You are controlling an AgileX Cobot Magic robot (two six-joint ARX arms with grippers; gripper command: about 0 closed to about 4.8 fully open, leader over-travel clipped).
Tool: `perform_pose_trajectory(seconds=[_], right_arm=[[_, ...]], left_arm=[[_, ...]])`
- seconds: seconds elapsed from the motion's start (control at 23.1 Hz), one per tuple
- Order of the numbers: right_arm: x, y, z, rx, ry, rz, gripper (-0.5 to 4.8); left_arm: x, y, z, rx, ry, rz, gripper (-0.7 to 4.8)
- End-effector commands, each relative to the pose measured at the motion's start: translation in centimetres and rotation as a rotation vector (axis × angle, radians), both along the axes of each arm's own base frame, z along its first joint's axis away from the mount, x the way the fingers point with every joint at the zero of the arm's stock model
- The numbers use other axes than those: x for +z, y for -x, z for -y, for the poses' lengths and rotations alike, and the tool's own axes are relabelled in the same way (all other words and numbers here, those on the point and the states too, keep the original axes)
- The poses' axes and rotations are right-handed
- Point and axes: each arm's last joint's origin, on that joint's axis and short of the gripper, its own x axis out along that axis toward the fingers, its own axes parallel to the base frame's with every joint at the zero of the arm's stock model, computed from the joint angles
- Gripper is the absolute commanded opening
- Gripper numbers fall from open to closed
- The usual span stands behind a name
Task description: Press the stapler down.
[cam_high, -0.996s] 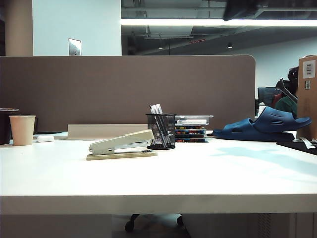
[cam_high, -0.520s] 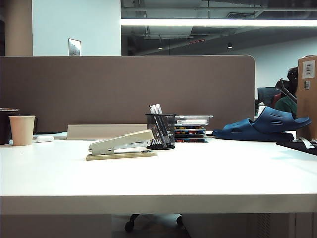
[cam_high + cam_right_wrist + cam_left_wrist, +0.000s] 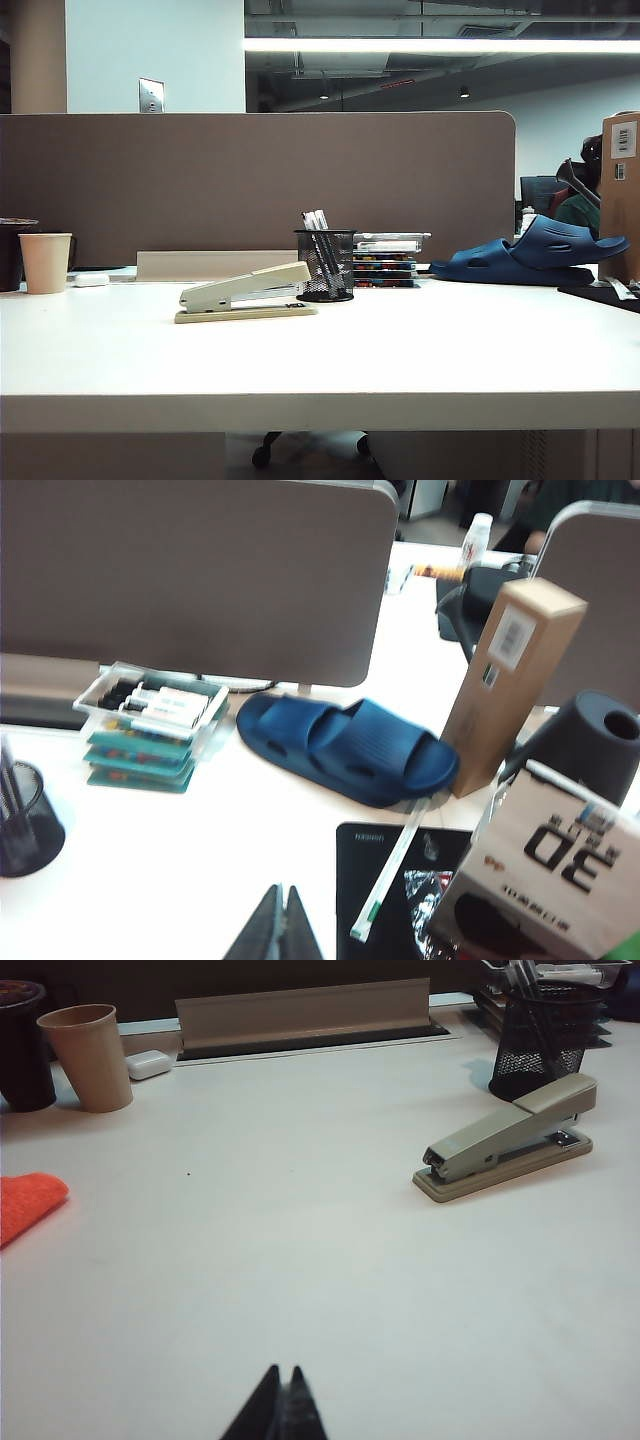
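The stapler (image 3: 246, 295) is long and beige, with a tan base and a raised grey-beige top arm, and lies on the white table just left of a mesh pen cup. In the left wrist view the stapler (image 3: 507, 1139) lies far ahead of my left gripper (image 3: 283, 1370), which is shut, holds nothing and hovers over bare table. My right gripper (image 3: 284, 890) is shut and empty too, over the table near a black mat; the stapler is outside that view. Neither gripper shows in the exterior view.
A black mesh pen cup (image 3: 325, 264) and stacked trays (image 3: 386, 259) stand behind the stapler. A paper cup (image 3: 45, 262), a dark cup (image 3: 22, 1045) and a small white object (image 3: 91, 280) sit far left. Blue slippers (image 3: 530, 256), a cardboard box (image 3: 509, 682), a printed box (image 3: 540, 870) crowd the right. An orange cloth (image 3: 28, 1203) lies left.
A dark shape at the exterior view's top right has gone, and the bluish shadow on the table's right side has faded. The stapler has not moved.
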Motion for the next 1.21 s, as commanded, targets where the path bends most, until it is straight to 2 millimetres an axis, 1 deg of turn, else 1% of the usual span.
perform_pose_trajectory(seconds=[0.04, 0.35, 0.48, 0.65, 0.69, 0.87, 1.04, 1.13, 1.21], right_arm=[[-1.1, 1.6, -0.1, 0.001, 0.003, 0.015, -0.09], [-5.5, 5.2, -0.6, 0.031, -0.007, 0.004, -0.09], [-8.0, 7.1, -0.9, 0.054, -0.02, -0.005, -0.09], [-9.7, 8.6, -1.1, 0.061, -0.026, 0.012, -0.09], [-10.5, 9.3, -1.4, 0.078, -0.037, 0.014, -0.09], [-11.9, 10.7, -2.3, 0.152, -0.037, 0.026, -0.09], [-12.5, 11.7, -2.4, 0.137, -0.03, 0.069, -0.09], [-13.2, 12.3, -2.4, 0.131, -0.055, 0.086, -0.09], [-14.7, 12.7, -2.3, 0.133, -0.056, 0.118, -0.09]], left_arm=[[0.3, 0.0, 0.0, 0.003, 0.001, 0.014, -0.06], [0.3, 0.0, 0.0, 0.001, 0.004, 0.016, -0.06], [0.3, 0.0, 0.0, 0.0, 0.004, 0.019, -0.06], [0.3, 0.0, 0.0, 0.0, 0.004, 0.019, -0.06], [0.3, 0.0, 0.0, 0.0, 0.004, 0.019, -0.06], [0.3, 0.0, 0.0, 0.0, 0.004, 0.019, -0.06], [0.3, 0.0, 0.0, 0.0, 0.004, 0.019, -0.06], [0.3, 0.0, 0.0, 0.0, 0.004, 0.019, -0.06], [0.3, 0.0, 0.0, 0.0, 0.004, 0.019, -0.06]])
